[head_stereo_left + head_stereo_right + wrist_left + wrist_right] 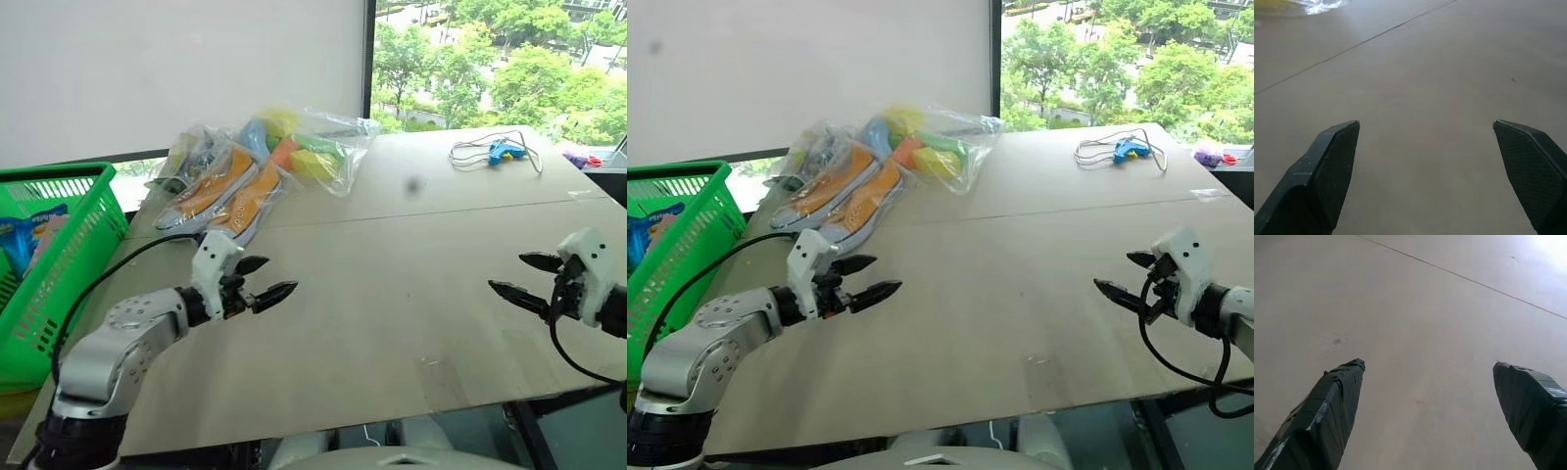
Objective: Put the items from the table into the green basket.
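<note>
Both hands, left hand and right hand, gape wide and empty; risk: the slippery bagged sneakers at eleven o'clock slide off the tabletop when pinched.

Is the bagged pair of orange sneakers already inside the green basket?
No, the bagged pair of orange sneakers lies on the table, beside the green basket rather than in it.

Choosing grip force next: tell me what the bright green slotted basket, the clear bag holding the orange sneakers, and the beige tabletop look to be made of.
Bright green slotted basket: likely rigid moulded plastic, given its uniform colour and grid sides.
Clear bag of orange sneakers: thin, glossy, crinkled plastic film; the shoes look like canvas with pale rubbery soles.
Beige tabletop: matte boards with thin seams, possibly wood or laminate.
</note>
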Robot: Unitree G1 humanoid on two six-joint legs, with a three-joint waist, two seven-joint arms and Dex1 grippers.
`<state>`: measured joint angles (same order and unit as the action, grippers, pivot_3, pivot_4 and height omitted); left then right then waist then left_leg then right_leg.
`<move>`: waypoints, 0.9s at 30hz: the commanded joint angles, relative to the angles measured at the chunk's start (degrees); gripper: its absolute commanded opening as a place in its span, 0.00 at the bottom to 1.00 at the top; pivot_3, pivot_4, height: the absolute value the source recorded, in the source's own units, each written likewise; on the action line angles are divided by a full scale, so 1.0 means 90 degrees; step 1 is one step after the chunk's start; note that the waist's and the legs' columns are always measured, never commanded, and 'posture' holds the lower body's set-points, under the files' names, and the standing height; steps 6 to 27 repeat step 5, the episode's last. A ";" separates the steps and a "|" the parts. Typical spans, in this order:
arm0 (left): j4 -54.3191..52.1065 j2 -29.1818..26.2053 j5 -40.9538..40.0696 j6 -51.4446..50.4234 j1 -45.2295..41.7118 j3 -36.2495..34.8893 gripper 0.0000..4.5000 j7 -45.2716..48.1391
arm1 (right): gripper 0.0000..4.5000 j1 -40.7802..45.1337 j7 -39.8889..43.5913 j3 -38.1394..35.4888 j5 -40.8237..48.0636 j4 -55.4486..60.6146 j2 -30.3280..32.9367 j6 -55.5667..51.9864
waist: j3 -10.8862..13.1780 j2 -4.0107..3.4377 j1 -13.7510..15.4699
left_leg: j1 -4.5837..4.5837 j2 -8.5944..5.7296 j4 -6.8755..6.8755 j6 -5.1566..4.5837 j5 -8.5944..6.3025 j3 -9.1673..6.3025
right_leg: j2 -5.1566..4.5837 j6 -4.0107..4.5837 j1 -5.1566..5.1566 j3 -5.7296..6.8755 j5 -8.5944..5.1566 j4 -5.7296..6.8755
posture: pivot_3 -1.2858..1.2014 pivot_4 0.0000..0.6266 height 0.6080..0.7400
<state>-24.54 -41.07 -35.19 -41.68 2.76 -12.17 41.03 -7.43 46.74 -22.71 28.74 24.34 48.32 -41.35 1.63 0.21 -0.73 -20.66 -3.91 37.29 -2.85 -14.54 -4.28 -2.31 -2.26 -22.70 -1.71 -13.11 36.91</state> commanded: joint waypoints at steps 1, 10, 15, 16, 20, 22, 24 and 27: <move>-0.0258 -0.0032 -0.0041 0.0199 0.0187 -0.0256 1.00 0.0069 | 1.00 -0.0161 -0.0134 -0.0353 0.0094 0.0335 0.0001 -0.0065 | 0.0000 0.0001 0.0011 | -0.0002 0.0005 -0.0001 -0.0002 -0.0004 0.0000 | 0.0003 0.0000 0.0000 0.0002 0.0000 -0.0004 | 0.49 0.00 1.00; -0.0276 0.0042 -0.0060 0.0207 0.0135 -0.0191 1.00 0.0007 | 1.00 -0.0257 -0.0208 -0.0419 0.0141 0.0373 0.0011 -0.0077 | 0.0003 0.0004 0.0025 | -0.0007 0.0009 0.0000 0.0002 -0.0011 -0.0001 | 0.0004 0.0002 -0.0001 0.0000 0.0001 -0.0012 | 0.49 0.00 1.00; -0.0276 0.0042 -0.0060 0.0207 0.0135 -0.0191 1.00 0.0007 | 1.00 -0.0257 -0.0208 -0.0419 0.0141 0.0373 0.0011 -0.0077 | 0.0003 0.0004 0.0025 | -0.0007 0.0009 0.0000 0.0002 -0.0011 -0.0001 | 0.0004 0.0002 -0.0001 0.0000 0.0001 -0.0012 | 0.49 0.00 1.00; -0.0276 0.0042 -0.0060 0.0207 0.0135 -0.0191 1.00 0.0007 | 1.00 -0.0257 -0.0208 -0.0419 0.0141 0.0373 0.0011 -0.0077 | 0.0003 0.0004 0.0025 | -0.0007 0.0009 0.0000 0.0002 -0.0011 -0.0001 | 0.0004 0.0002 -0.0001 0.0000 0.0001 -0.0012 | 0.49 0.00 1.00; -0.0276 0.0042 -0.0060 0.0207 0.0135 -0.0191 1.00 0.0007 | 1.00 -0.0257 -0.0208 -0.0419 0.0141 0.0373 0.0011 -0.0077 | 0.0003 0.0004 0.0025 | -0.0007 0.0009 0.0000 0.0002 -0.0011 -0.0001 | 0.0004 0.0002 -0.0001 0.0000 0.0001 -0.0012 | 0.49 0.00 1.00; -0.0276 0.0042 -0.0060 0.0207 0.0135 -0.0191 1.00 0.0007 | 1.00 -0.0257 -0.0208 -0.0419 0.0141 0.0373 0.0011 -0.0077 | 0.0003 0.0004 0.0025 | -0.0007 0.0009 0.0000 0.0002 -0.0011 -0.0001 | 0.0004 0.0002 -0.0001 0.0000 0.0001 -0.0012 | 0.49 0.00 1.00; -0.0276 0.0042 -0.0060 0.0207 0.0135 -0.0191 1.00 0.0007 | 1.00 -0.0257 -0.0208 -0.0419 0.0141 0.0373 0.0011 -0.0077 | 0.0003 0.0004 0.0025 | -0.0007 0.0009 0.0000 0.0002 -0.0011 -0.0001 | 0.0004 0.0002 -0.0001 0.0000 0.0001 -0.0012 | 0.49 0.00 1.00; -0.0276 0.0042 -0.0060 0.0207 0.0135 -0.0191 1.00 0.0007 | 1.00 -0.0257 -0.0208 -0.0419 0.0141 0.0373 0.0011 -0.0077 | 0.0003 0.0004 0.0025 | -0.0007 0.0009 0.0000 0.0002 -0.0011 -0.0001 | 0.0004 0.0002 -0.0001 0.0000 0.0001 -0.0012 | 0.49 0.00 1.00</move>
